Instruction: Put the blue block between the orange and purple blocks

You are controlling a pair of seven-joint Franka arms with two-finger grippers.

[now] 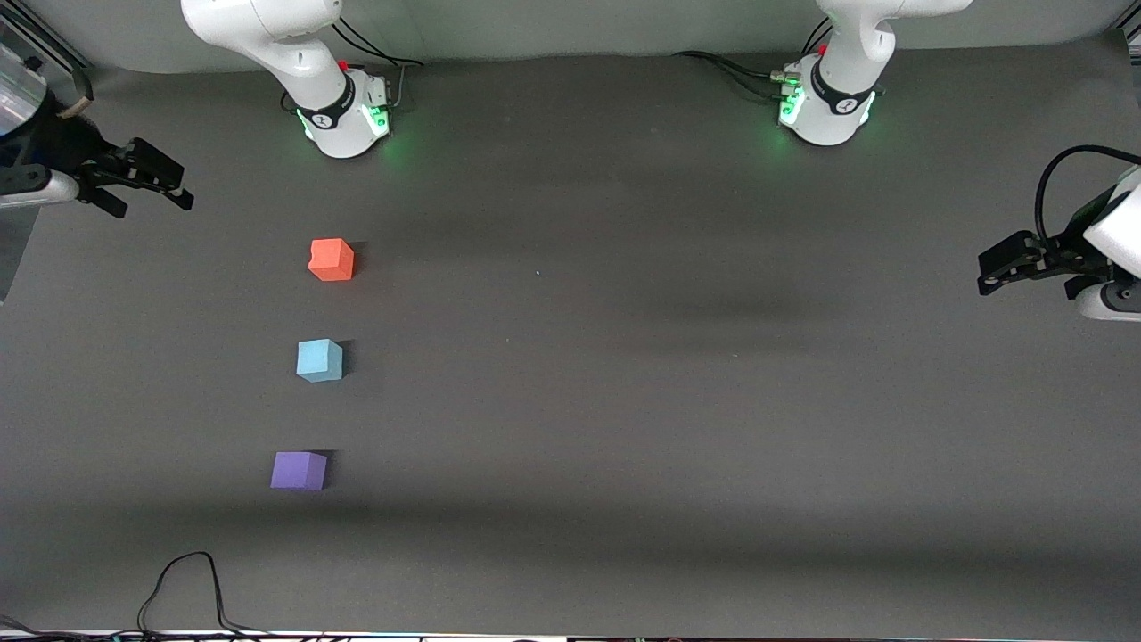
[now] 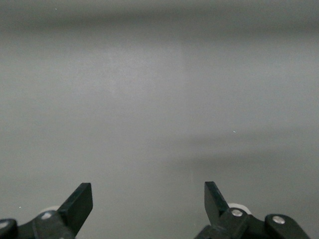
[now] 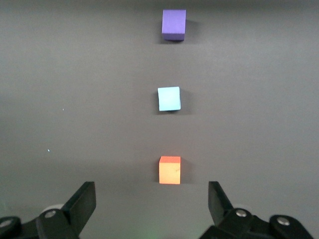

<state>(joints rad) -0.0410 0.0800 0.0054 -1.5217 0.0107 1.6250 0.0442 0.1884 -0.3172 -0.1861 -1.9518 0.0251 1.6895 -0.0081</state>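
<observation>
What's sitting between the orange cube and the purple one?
The blue cube sits on the table between the orange cube and the purple cube, touching neither. The front view and the right wrist view both show it.

Right arm (image 1: 36, 178): cut by front view's 9 o'clock edge, gripper end and base showing. Left arm (image 1: 1105, 241): cut at 3 o'clock edge. Both wrist views: finger bases cut at 6 o'clock edge. Cable (image 1: 183, 588) runs off 6 o'clock edge. Blocks' undersides hidden against table (image 1: 624, 401). Left wrist view: bare table only.
</observation>
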